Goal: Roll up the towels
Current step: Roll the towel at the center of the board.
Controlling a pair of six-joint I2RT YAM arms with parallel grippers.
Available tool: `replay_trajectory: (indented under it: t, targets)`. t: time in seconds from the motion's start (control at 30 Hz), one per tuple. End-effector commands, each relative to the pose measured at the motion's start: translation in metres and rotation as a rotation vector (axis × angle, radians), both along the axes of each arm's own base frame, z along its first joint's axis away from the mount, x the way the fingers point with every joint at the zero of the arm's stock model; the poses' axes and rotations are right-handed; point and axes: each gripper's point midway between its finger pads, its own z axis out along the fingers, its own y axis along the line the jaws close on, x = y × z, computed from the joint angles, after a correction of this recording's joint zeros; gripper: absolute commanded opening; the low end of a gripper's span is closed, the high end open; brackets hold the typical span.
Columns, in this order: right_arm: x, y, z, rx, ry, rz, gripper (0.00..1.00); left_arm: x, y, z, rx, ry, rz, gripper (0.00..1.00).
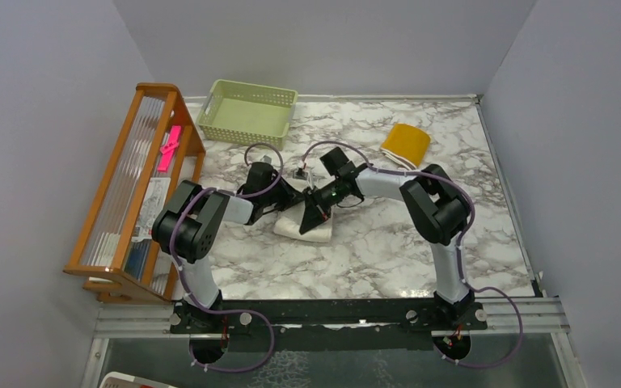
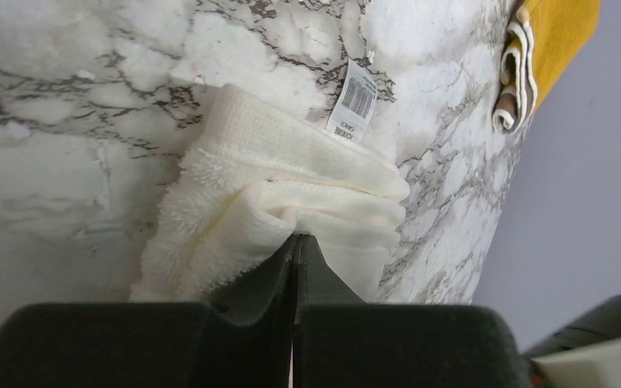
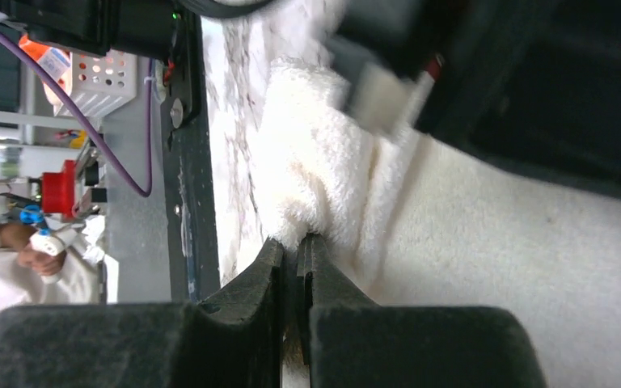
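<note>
The cream-white towel (image 1: pixel 306 227) lies partly folded on the marble table at centre. My left gripper (image 1: pixel 285 196) is shut on its left edge; in the left wrist view the towel (image 2: pixel 283 186) bunches at my closed gripper (image 2: pixel 297 239), with its barcode label (image 2: pixel 352 103) showing. My right gripper (image 1: pixel 314 212) is shut on the towel's fluffy edge (image 3: pixel 315 174), pinched at the gripper's tips (image 3: pixel 293 242). The mustard-yellow towel (image 1: pixel 405 143) sits folded at the back right, and also shows in the left wrist view (image 2: pixel 546 48).
A pale green basket (image 1: pixel 247 110) stands at the back. A wooden rack (image 1: pixel 133 190) with papers and a pink item lines the left side. Grey walls enclose the table (image 1: pixel 388 242).
</note>
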Motion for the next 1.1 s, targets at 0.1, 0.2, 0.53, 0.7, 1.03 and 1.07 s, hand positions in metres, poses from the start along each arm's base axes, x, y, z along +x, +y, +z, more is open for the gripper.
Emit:
replay_trajectory:
  t: [0.1, 0.2, 0.53, 0.7, 1.03, 1.07]
  targets:
    - [-0.029, 0.002, -0.032, 0.017, 0.182, 0.041, 0.01, -0.014, 0.043, -0.044, 0.141, 0.102, 0.181, 0.00]
    - [-0.030, 0.002, -0.047, -0.020, 0.221, 0.019, 0.01, -0.009, 0.046, -0.033, 0.139, 0.067, 0.194, 0.00]
    - [-0.028, -0.010, -0.094, -0.163, 0.452, -0.142, 0.01, 0.029, 0.081, 0.081, 0.113, -0.223, 0.235, 0.26]
    - [-0.013, -0.010, -0.117, -0.335, 0.530, -0.289, 0.01, -0.015, 0.077, 0.138, 0.167, -0.335, 0.037, 0.34]
    - [0.005, -0.014, -0.112, -0.447, 0.450, -0.387, 0.01, -0.114, 0.050, 0.063, -0.009, -0.189, -0.136, 0.20]
    - [0.007, -0.014, -0.111, -0.449, 0.444, -0.391, 0.01, -0.115, 0.049, 0.058, -0.017, -0.181, -0.136, 0.20]
